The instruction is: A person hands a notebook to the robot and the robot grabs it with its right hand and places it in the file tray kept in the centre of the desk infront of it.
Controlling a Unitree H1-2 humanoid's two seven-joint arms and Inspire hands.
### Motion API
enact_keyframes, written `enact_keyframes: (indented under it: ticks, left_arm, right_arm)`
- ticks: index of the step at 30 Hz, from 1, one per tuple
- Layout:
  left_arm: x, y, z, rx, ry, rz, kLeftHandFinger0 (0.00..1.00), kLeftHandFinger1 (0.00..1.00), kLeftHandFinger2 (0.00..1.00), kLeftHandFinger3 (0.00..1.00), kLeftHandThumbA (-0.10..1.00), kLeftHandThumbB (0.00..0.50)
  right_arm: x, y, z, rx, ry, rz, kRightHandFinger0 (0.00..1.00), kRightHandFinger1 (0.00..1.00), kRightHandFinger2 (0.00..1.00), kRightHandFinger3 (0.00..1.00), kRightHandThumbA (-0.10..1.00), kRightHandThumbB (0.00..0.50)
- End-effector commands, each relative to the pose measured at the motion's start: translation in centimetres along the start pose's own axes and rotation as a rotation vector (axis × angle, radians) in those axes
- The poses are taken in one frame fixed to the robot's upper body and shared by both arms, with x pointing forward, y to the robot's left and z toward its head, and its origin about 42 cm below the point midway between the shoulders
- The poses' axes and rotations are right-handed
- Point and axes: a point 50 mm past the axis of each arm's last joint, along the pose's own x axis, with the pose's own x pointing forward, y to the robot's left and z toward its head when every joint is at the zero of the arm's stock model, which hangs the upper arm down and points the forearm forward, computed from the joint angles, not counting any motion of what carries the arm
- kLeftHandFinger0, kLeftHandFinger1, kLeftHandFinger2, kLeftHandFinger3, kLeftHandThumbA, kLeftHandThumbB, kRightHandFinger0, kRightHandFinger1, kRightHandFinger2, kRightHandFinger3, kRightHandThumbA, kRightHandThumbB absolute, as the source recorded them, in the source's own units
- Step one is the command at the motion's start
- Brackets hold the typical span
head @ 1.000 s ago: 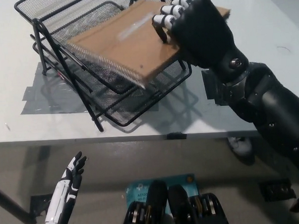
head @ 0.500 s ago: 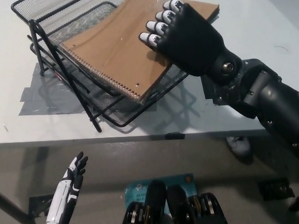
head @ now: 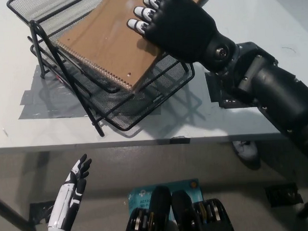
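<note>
We see our black right hand point(head: 178, 22) clamped on the brown spiral notebook point(head: 110, 43), over the black mesh file tray point(head: 138, 103). The tray stands on a white table point(head: 52, 127) with grey tape patches point(head: 43, 102). Our white left hand point(head: 75, 183) rests at about table height over the grey floor point(head: 279, 164), fingers apart.

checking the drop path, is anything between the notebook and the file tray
Nothing visible. The right hand holds the notebook right over the file tray, its spiral edge at the upper tier's rim. The left hand is in front of the desk, at about its height.
</note>
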Motion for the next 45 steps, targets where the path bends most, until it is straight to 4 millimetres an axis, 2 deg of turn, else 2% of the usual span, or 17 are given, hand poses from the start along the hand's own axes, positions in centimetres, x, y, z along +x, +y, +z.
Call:
enact_keyframes:
  ticks: [1, 2, 4, 6, 7, 10, 12, 13, 15, 17, 18, 20, 22, 33, 35, 37, 45]
  left_arm:
    - [0.5, 0.6, 0.5, 0.015, -0.07, -0.02, 1.0, 1.0, 1.0, 1.0, 1.0, 0.369]
    - [0.5, 0.6, 0.5, 0.014, -0.071, -0.019, 1.0, 1.0, 1.0, 1.0, 1.0, 0.369]
    - [0.5, 0.5, 0.5, 0.004, -0.071, -0.017, 1.0, 1.0, 1.0, 1.0, 1.0, 0.372]
    - [0.5, 0.5, 0.5, 0.004, -0.071, -0.017, 1.0, 1.0, 1.0, 1.0, 1.0, 0.372]
    - [0.4, 0.5, 0.4, 0.003, -0.073, -0.016, 1.0, 1.0, 1.0, 1.0, 1.0, 0.371]
    - [0.4, 0.5, 0.5, 0.01, -0.071, -0.021, 1.0, 1.0, 1.0, 1.0, 1.0, 0.367]
    - [0.4, 0.5, 0.4, 0.01, -0.072, -0.021, 1.0, 1.0, 1.0, 1.0, 1.0, 0.372]
    - [0.3, 0.5, 0.5, 0.003, -0.067, -0.017, 1.0, 1.0, 1.0, 1.0, 1.0, 0.384]
    - [0.2, 0.4, 0.6, 0.001, -0.063, -0.016, 1.0, 1.0, 1.0, 1.0, 1.0, 0.385]
    - [0.2, 0.3, 0.6, 0.013, -0.076, -0.018, 1.0, 1.0, 1.0, 1.0, 1.0, 0.369]
    - [0.2, 0.3, 0.6, 0.018, -0.08, -0.019, 1.0, 1.0, 1.0, 1.0, 1.0, 0.367]
    - [0.3, 0.3, 0.6, 0.029, -0.084, -0.019, 1.0, 1.0, 1.0, 1.0, 1.0, 0.378]
    - [0.4, 0.3, 0.6, 0.018, -0.08, -0.017, 1.0, 1.0, 1.0, 1.0, 1.0, 0.386]
    - [0.5, 0.2, 0.7, 0.019, -0.084, -0.018, 1.0, 1.0, 1.0, 1.0, 1.0, 0.392]
    - [0.6, 0.2, 0.9, 0.017, -0.087, -0.016, 1.0, 1.0, 1.0, 1.0, 1.0, 0.388]
    - [0.6, 0.2, 0.9, 0.016, -0.085, -0.013, 1.0, 1.0, 1.0, 1.0, 1.0, 0.397]
    - [0.7, -0.1, 1.3, 0.015, -0.079, -0.008, 1.0, 1.0, 1.0, 1.0, 1.0, 0.432]
  right_arm:
    - [4.6, -2.5, -3.3, 0.007, 0.06, -0.218, 0.0, 0.0, 0.03, 0.04, 0.87, 0.0]
    - [4.8, -2.5, -3.6, 0.004, 0.069, -0.225, 0.0, 0.0, 0.04, 0.06, 0.87, 0.0]
    - [5.3, -2.6, -4.3, 0.008, 0.092, -0.273, 0.0, 0.0, 0.11, 0.26, 0.81, 0.0]
    - [5.4, -2.7, -4.4, 0.016, 0.1, -0.285, 0.0, 0.0, 0.11, 0.26, 0.71, 0.0]
    - [5.5, -2.7, -4.5, 0.02, 0.119, -0.294, 0.0, 0.0, 0.1, 0.33, 0.71, 0.0]
    - [5.5, -2.2, -4.5, 0.03, 0.16, -0.317, 0.0, 0.0, 0.03, 0.09, 0.71, 0.0]
    - [5.4, -2.0, -4.5, 0.039, 0.181, -0.318, 0.0, 0.0, 0.01, 0.02, 0.75, 0.0]
    - [5.2, -1.7, -4.4, 0.047, 0.222, -0.321, 0.0, 0.0, 0.02, 0.0, 0.83, 0.0]
    - [5.1, -1.5, -4.3, 0.049, 0.247, -0.332, 0.0, 0.0, 0.03, 0.02, 0.84, 0.0]
    - [4.8, -1.3, -4.0, 0.066, 0.302, -0.351, 0.0, 0.0, 0.07, 0.26, 0.92, 0.0]
    - [4.7, -1.2, -3.9, 0.068, 0.313, -0.351, 0.0, 0.0, 0.1, 0.25, 0.99, 0.0]
    - [4.5, -0.9, -3.7, 0.08, 0.371, -0.351, 0.0, 0.0, 0.12, 0.09, 1.0, 0.0]
    - [4.4, -0.7, -3.4, 0.093, 0.412, -0.363, 0.0, 0.0, 0.11, 0.01, 1.0, 0.0]
    - [3.2, 0.8, -1.3, 0.128, 0.507, -0.385, 0.0, 0.0, 0.05, 0.02, 0.96, 0.0]
    - [2.6, 1.7, -0.8, 0.168, 0.559, -0.389, 0.0, 0.0, 0.03, 0.0, 0.82, 0.0]
    - [2.2, 2.2, -0.6, 0.184, 0.59, -0.382, 0.0, 0.0, 0.0, 0.0, 0.87, 0.0]
    - [0.7, 5.3, 2.2, 0.2, 0.66, -0.317, 0.0, 0.0, 0.12, 0.03, 0.79, 0.0]
